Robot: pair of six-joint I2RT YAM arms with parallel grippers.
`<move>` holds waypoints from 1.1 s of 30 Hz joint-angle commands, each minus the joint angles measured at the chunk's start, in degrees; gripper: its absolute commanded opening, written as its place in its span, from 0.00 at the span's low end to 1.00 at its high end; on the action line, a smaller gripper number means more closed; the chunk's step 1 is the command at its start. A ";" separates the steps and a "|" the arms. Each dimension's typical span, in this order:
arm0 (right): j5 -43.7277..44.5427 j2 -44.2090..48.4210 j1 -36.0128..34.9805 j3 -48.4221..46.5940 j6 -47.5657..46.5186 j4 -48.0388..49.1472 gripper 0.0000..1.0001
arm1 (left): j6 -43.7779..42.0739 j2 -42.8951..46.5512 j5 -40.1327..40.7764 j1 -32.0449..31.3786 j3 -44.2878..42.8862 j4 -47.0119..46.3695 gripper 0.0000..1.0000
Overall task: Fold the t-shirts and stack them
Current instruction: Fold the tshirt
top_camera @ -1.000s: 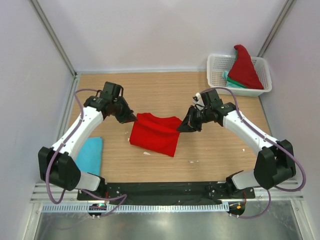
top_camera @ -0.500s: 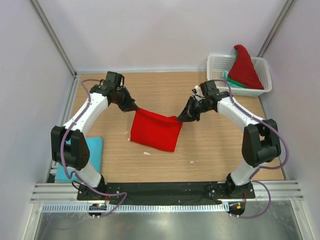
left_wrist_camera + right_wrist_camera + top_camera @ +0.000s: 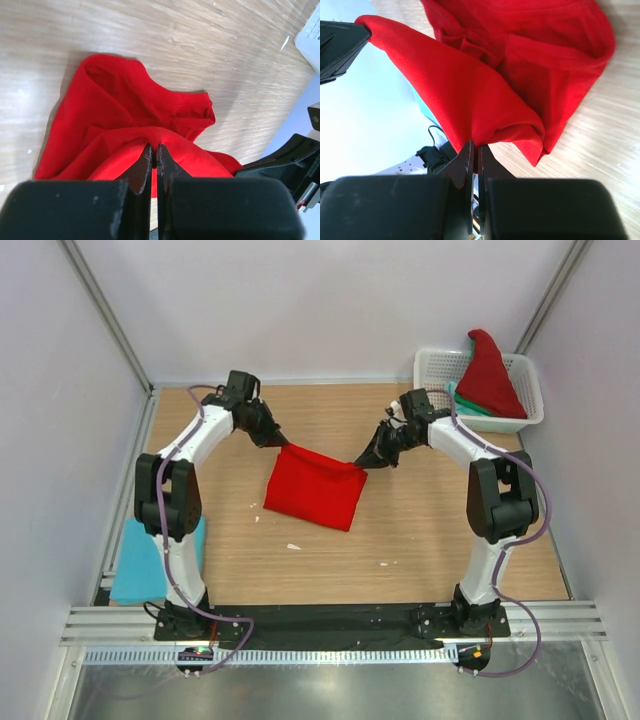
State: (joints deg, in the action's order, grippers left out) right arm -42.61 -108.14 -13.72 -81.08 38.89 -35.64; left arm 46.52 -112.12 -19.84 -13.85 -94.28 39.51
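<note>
left jaws and right jaws are each clamped shut on a far corner of the red t-shirt (image 3: 312,490), at its 11 and 1 o'clock, holding that edge taut over the mid-worktop (image 3: 430,530), seemingly so the fold lands flat.

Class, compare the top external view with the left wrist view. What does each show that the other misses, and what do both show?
Only the top view: the blue shirt by the left arm's base, and a red heap over a teal shirt in the basket. Only the left wrist view: the left hand up close, shut on a fold of cloth. Both: the red shirt draped on the wooden table.
</note>
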 commanded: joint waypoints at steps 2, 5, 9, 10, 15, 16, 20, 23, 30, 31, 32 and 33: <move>-0.90 -2.07 1.32 -3.38 -1.36 0.39 0.07 | -3.45 -4.33 -3.28 0.57 -6.16 -2.59 0.00; -0.55 -5.41 2.73 -4.87 -1.72 2.41 0.13 | -4.68 -7.15 -2.75 1.10 -8.20 -1.62 0.00; 2.77 -11.73 5.10 -10.32 -3.64 3.38 0.25 | -10.20 -11.62 -1.70 1.28 -11.61 -2.77 0.09; 2.88 -14.27 6.41 -11.55 -4.35 3.12 0.31 | -11.79 -13.03 -1.44 1.28 -13.46 -1.11 0.10; 10.08 -16.06 7.12 -26.48 -15.31 -12.66 0.40 | -18.04 -14.81 4.27 1.28 -27.96 7.15 0.34; 12.44 -15.44 7.12 -27.54 -16.12 -13.92 0.41 | -19.09 -13.75 5.15 1.28 -29.54 8.21 0.38; 9.93 -11.06 6.07 -24.50 -17.01 -14.47 0.50 | -18.14 -6.82 5.16 1.28 -24.57 6.91 0.39; 4.41 -8.41 3.88 -16.09 -13.42 -6.49 0.53 | -15.69 -0.31 -0.71 1.28 -12.37 -0.46 0.32; -2.21 -9.72 -4.12 -11.04 -6.21 7.40 0.44 | -10.06 3.31 -13.38 1.19 6.55 -12.60 0.15; -2.65 -10.51 -4.47 -10.60 -5.42 8.38 0.42 | -9.70 2.87 -13.91 1.19 8.48 -13.66 0.14; -3.26 -10.78 -4.48 -9.29 -4.19 9.44 0.39 | -9.26 2.78 -14.87 1.19 9.54 -14.10 0.13; -3.96 -11.21 -4.39 -8.84 -4.00 10.23 0.36 | -9.08 2.69 -14.45 1.19 10.51 -14.37 0.12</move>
State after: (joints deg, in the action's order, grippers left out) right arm -42.83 -118.80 -18.41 -91.35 31.46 -31.86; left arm 35.16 -109.03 -29.23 -12.88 -86.17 30.72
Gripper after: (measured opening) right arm 0.383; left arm 0.131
